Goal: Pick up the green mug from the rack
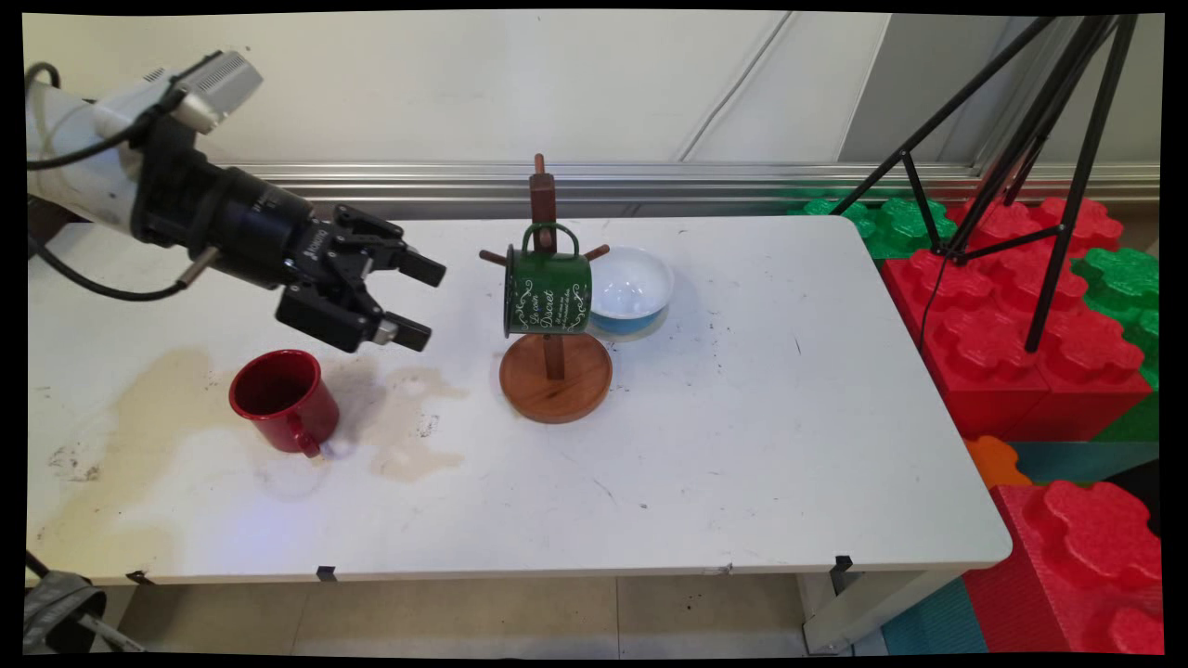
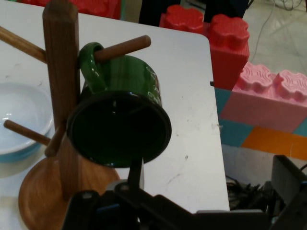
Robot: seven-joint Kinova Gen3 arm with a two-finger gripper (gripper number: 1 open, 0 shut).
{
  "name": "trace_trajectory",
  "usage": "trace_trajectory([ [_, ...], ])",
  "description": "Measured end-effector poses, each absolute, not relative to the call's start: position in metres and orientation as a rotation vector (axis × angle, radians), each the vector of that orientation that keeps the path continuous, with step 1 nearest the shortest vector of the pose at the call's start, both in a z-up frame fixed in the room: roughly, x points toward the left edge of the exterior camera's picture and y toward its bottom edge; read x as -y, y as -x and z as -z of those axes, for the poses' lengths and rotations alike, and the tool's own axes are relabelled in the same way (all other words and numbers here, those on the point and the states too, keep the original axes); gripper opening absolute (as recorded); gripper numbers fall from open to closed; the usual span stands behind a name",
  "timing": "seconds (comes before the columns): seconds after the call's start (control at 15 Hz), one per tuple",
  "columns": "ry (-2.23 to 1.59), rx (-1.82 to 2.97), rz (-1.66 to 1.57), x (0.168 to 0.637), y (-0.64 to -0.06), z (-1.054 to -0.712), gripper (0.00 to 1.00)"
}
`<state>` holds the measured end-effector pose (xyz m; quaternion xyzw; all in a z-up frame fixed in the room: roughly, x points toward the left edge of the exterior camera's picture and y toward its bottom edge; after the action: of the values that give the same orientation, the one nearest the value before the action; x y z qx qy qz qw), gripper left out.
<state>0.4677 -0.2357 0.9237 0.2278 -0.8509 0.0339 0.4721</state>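
My gripper hovers open above the table's left half, with nothing between its fingers, and points right toward a wooden mug tree. A green mug with white lettering hangs by its handle from one peg, mouth facing the gripper a short way off. In the hand view the green mug shows its dark open mouth beside the tree's post. A red mug stands upright on the table below and left of the gripper. Behind the tree sits a white and blue bowl, also seen as bowl.
Brownish stains mark the white table around the red mug. Red and green foam blocks are stacked off the table's right edge, with a black tripod standing on them. A metal rail runs along the wall behind.
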Motion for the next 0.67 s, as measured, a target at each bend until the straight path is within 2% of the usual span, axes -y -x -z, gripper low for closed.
trace_trajectory([
  [0.67, -0.58, 2.012, -0.079, 0.244, -0.446, -0.892, 1.0],
])
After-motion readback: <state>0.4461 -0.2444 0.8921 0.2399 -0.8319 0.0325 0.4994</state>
